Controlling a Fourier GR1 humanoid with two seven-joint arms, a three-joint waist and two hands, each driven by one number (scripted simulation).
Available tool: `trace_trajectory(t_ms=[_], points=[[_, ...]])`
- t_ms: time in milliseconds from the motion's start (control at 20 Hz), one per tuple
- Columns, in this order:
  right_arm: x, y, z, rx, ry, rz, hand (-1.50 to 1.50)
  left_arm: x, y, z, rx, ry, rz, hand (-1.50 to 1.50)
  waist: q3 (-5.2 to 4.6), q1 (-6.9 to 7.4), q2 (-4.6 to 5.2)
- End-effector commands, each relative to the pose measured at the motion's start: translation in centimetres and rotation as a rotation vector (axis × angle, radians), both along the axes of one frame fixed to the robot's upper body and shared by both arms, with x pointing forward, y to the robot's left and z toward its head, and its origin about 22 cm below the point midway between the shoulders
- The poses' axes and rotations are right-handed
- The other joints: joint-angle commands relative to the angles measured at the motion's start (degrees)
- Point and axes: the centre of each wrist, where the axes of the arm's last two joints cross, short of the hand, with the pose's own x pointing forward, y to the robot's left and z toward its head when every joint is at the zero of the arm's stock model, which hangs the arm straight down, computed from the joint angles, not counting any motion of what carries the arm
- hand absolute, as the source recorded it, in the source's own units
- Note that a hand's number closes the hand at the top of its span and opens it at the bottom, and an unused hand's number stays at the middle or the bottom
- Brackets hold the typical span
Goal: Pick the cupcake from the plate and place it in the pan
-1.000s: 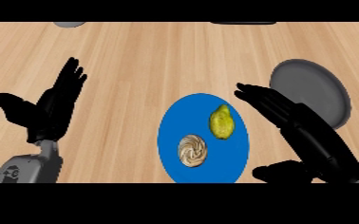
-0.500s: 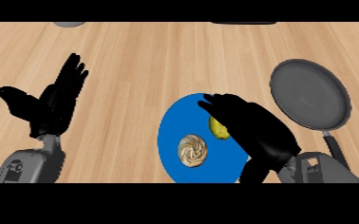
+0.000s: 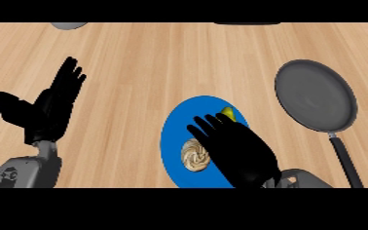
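Right hand (image 3: 241, 151) was over the blue plate (image 3: 174, 132), back of the hand toward the camera, fingers straight and spread, closed on nothing. Fingertips pointed up and left across the plate. Judged this a pre-grasp posture: fingers kept apart so they could come down around the target rather than knock it.

Cupcake (image 3: 194, 155) sat on the lower part of the plate, swirled tan top visible, just beside the left edge of the hand; the hand covered part of its right side. Contact could not be confirmed from this view.

A yellow-green item (image 3: 228, 112) lay at the plate's upper right, mostly hidden behind the fingertips; only its tip showed. It was not the target and stood close enough to be brushed during a grasp.

Pan (image 3: 315, 100) lay to the right of the plate, apart from it, handle running toward the lower edge. Its position on the right-hand side probably favoured a short sideways carry.

Left hand (image 3: 54, 105) rested open at the left edge, fingers up, well apart from the plate.

Wooden counter (image 3: 158, 63) carried everything.
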Motion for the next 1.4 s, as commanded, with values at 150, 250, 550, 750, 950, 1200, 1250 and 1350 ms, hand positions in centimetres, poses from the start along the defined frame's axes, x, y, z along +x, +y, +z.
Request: trace_trajectory(t_ms=[150, 250, 550, 750, 950, 1200, 1250, 1350], points=[[-1.5, 3.1, 0.9, -0.156, -0.110, -0.021, -1.50, 0.2, -0.6, 1.4, 0.008, 0.001, -0.008, 0.00, 0.02, 0.00, -0.09], [-0.8, 2.7, 0.8, -0.170, -0.109, -0.021, -1.50, -0.5, 0.7, -0.5, 0.004, -0.010, -0.019, 0.00, 0.01, -0.01, 0.01], [-1.3, 6.3, -0.9, -0.093, -0.102, -0.005, -1.50, 0.2, -0.9, -0.7, -0.003, -0.003, -0.002, 0.00, 0.03, -0.05, 0.07], [-0.9, 7.9, -1.9, -0.183, -0.071, -0.034, -1.50, 0.4, 1.7, -0.8, -0.001, 0.011, -0.007, 0.00, 0.00, -0.02, 0.10], [0.1, 6.3, -2.4, -0.184, -0.083, -0.086, -1.50, -0.6, -0.7, -0.3, 0.000, -0.005, 0.004, 0.00, 0.04, -0.09, 0.03], [-0.7, 5.8, -4.0, -0.181, -0.071, -0.081, -1.50, -0.4, -0.3, -1.1, 0.011, -0.014, -0.007, 0.00, 0.04, -0.22, 0.05], [1.1, 7.6, -4.8, -0.141, -0.073, -0.075, -1.50, -1.3, 1.1, -1.9, 0.010, -0.010, -0.011, 0.00, 0.03, 0.08, 0.11], [2.2, 6.6, -6.6, -0.197, -0.065, -0.072, -1.50, 0.6, 0.5, -0.6, -0.002, -0.006, -0.002, 0.00, 0.04, -0.03, 0.15]])
